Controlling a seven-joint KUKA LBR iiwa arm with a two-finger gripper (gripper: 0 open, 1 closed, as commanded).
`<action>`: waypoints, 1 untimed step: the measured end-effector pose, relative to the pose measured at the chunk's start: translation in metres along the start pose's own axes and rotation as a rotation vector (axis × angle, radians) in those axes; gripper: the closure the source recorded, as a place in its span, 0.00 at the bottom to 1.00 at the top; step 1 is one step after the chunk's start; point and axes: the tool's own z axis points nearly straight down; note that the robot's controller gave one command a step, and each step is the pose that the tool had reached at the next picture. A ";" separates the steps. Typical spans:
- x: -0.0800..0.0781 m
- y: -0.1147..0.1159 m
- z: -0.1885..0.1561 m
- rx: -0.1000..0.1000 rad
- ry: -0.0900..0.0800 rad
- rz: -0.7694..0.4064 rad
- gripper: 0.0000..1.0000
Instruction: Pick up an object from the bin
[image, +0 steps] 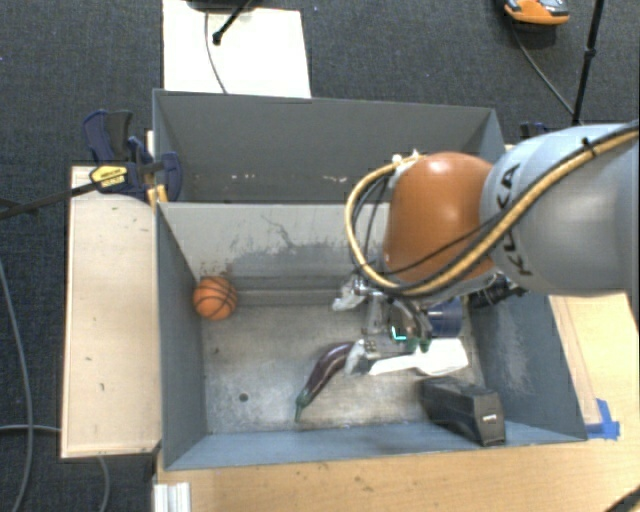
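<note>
While poised up-left of black box (462, 410), gripper (388, 345), open or closed impossible to tell. Left of black box, purple toy aubergine (325, 372): likely light, stiff, slippery; best taken across thick middle.

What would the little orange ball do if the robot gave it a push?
The little orange ball is round, so it would probably roll rather than slide. It sits close to the bin's left wall, which would likely stop it or bounce it back. Its dark lines look like a toy basketball's, so it may be light.
</note>
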 end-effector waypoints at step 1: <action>-0.002 0.000 -0.004 0.000 -0.008 0.002 0.00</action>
